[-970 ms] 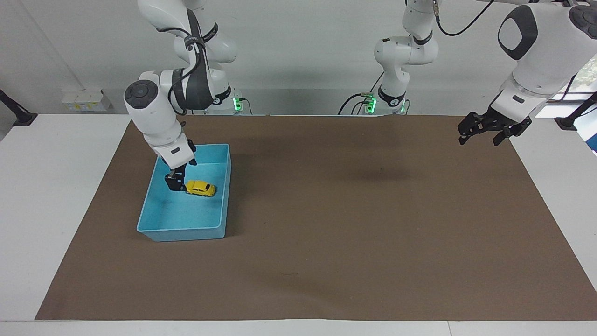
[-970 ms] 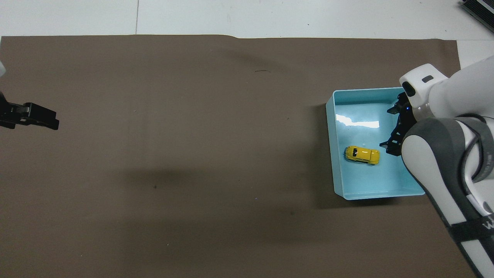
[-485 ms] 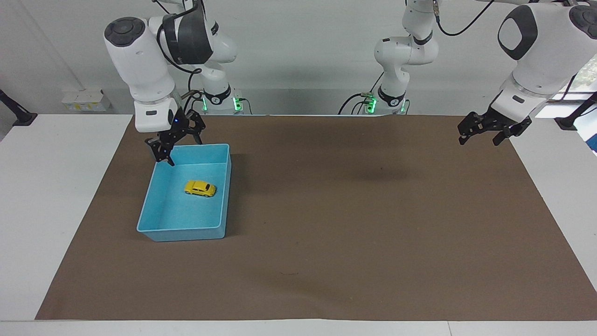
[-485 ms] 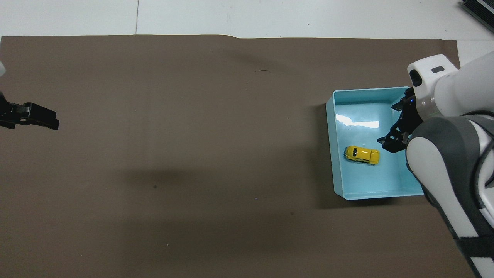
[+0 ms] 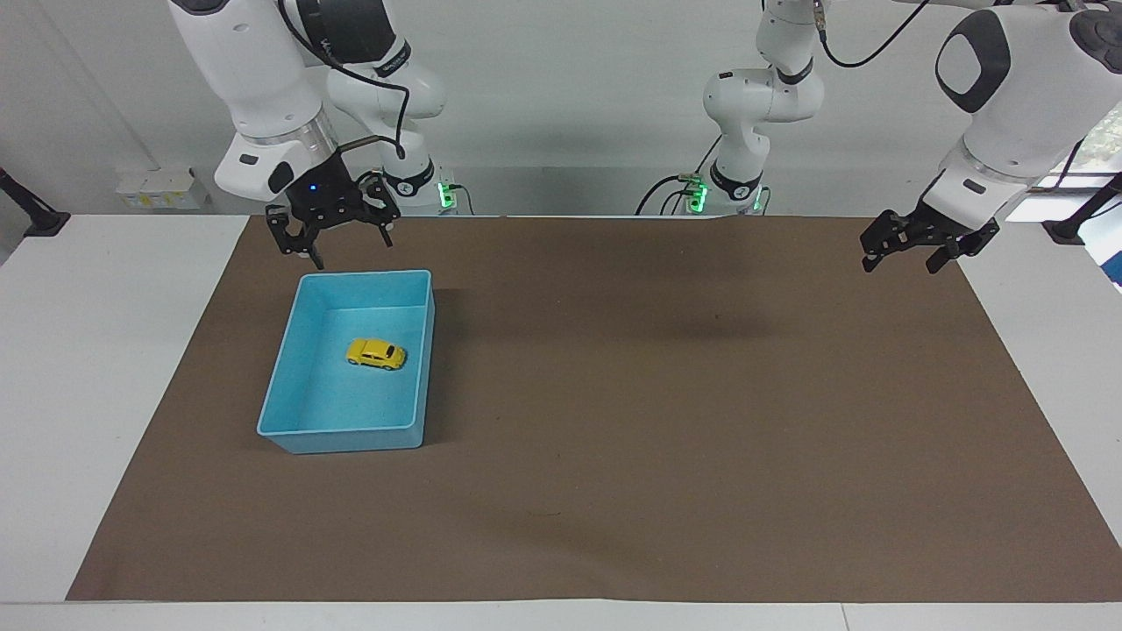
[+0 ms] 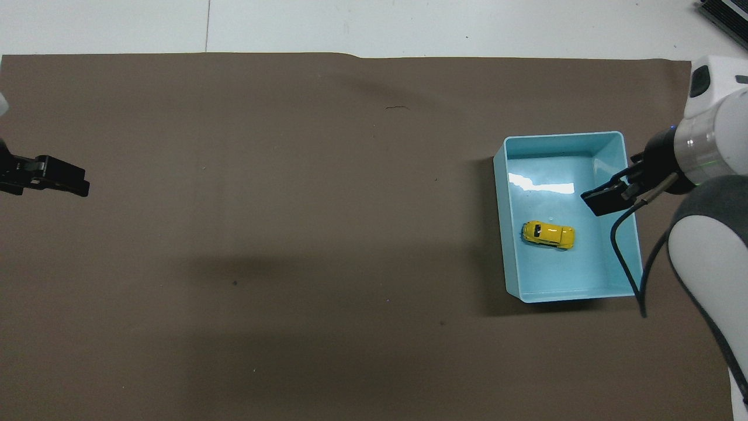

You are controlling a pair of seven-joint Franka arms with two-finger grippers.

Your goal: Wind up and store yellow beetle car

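Two open grippers are hanging empty: the right gripper (image 5: 331, 238) is floating high over the light blue plastic bin (image 5: 289, 369), where the tiny yellow beetle car (image 5: 376, 353) is sitting longways across, and the left gripper (image 5: 920, 243) is waiting well apart.

A blue bin (image 5: 423, 368) (image 6: 498, 228) rests on a brown mat (image 5: 666, 421) (image 6: 263, 234) covering the white table (image 5: 96, 368) (image 6: 409, 26).

Bright, even overhead light, sharp throughout; soft shadows on the brown mat (image 5: 666, 421), glare patch inside the blue bin (image 6: 540, 185).
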